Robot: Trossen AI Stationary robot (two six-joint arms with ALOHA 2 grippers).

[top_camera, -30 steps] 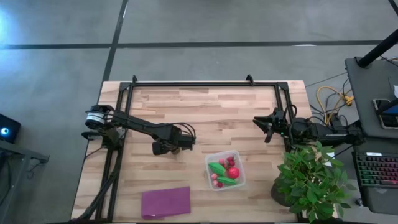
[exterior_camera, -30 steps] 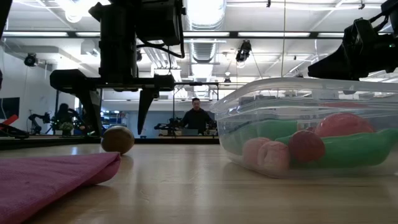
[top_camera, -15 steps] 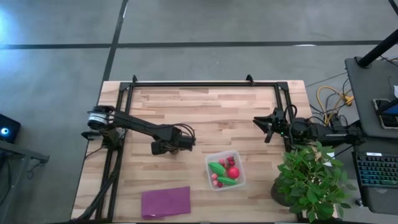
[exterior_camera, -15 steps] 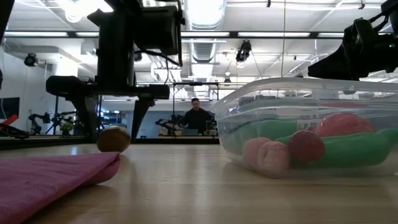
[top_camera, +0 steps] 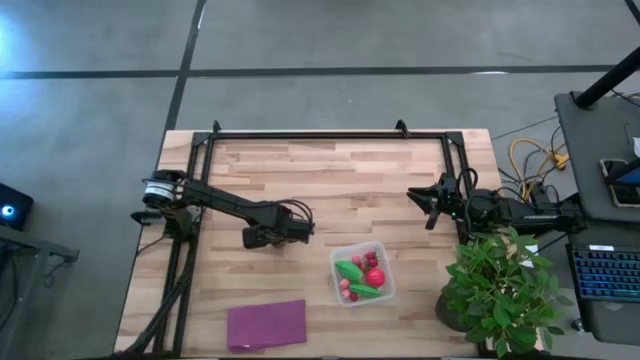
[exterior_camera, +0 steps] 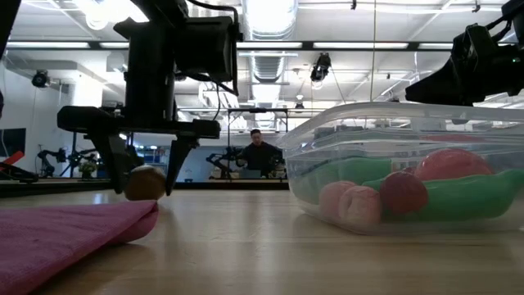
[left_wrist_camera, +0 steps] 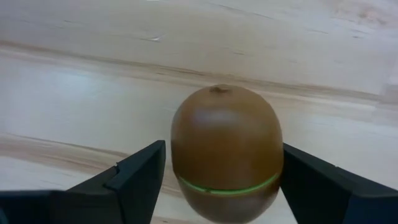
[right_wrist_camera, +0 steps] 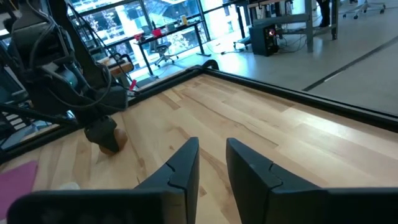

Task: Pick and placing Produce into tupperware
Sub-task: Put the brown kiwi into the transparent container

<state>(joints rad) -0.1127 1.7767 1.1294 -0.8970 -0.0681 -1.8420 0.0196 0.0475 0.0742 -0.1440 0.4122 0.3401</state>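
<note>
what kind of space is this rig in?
Looks like an open robotics lab or workshop: exposed ceiling ducts and strip lights, a person seated at a desk behind, and other workstations with chairs beyond the light wooden table.

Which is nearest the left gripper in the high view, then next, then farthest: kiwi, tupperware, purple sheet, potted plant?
From the left gripper:
1. Kiwi, between its fingers.
2. Tupperware and purple sheet: too close to call.
3. Potted plant, table's right edge.
</note>
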